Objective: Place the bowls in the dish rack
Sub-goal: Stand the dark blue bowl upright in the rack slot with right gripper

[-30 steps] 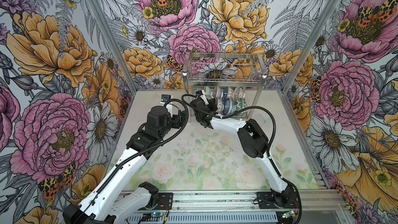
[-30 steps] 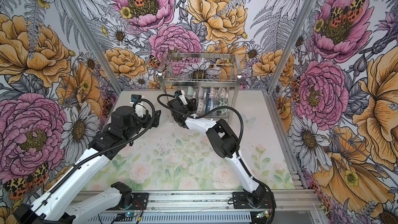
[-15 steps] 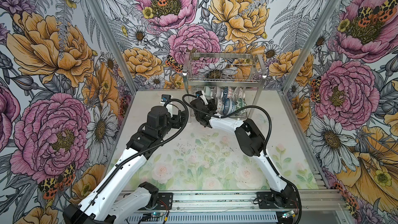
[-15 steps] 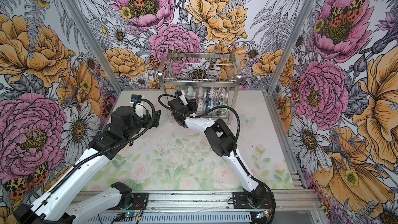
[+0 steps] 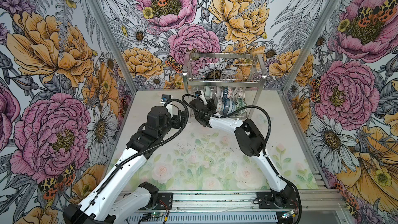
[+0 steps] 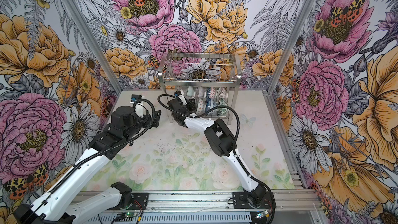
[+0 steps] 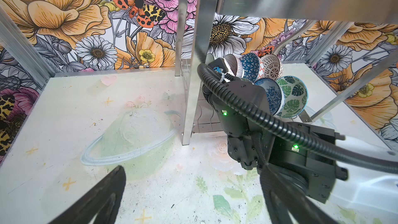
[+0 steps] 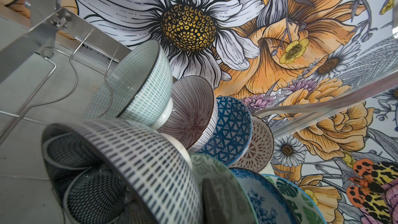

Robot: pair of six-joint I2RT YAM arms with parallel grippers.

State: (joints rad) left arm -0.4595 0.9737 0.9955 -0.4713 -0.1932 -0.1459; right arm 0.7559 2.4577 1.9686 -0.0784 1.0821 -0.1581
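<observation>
In both top views the shiny steel wire dish rack (image 5: 224, 79) stood at the back of the pale flowery table (image 5: 193, 160). The small round patterned bowls (image 5: 229, 102) leaned in its lower shelf, half hidden by wires. The left gripper (image 6: 159, 118) hung wide open, holding nothing, just beside the rack's leg. The right gripper (image 5: 210, 104) reached into the lower shelf, its tips hidden behind its own black wrist.

In the left wrist view the right arm (image 7: 247, 113) covered some bowls; the green leaf bowl (image 7: 294, 96) showed best.

In the right wrist view a grey dashed bowl (image 8: 140, 160) sat closest, blurry and cut off. One dark finger (image 8: 210, 199) lay beside its wall. The jaws were nearly closed, but I could not tell if they pinched it.
</observation>
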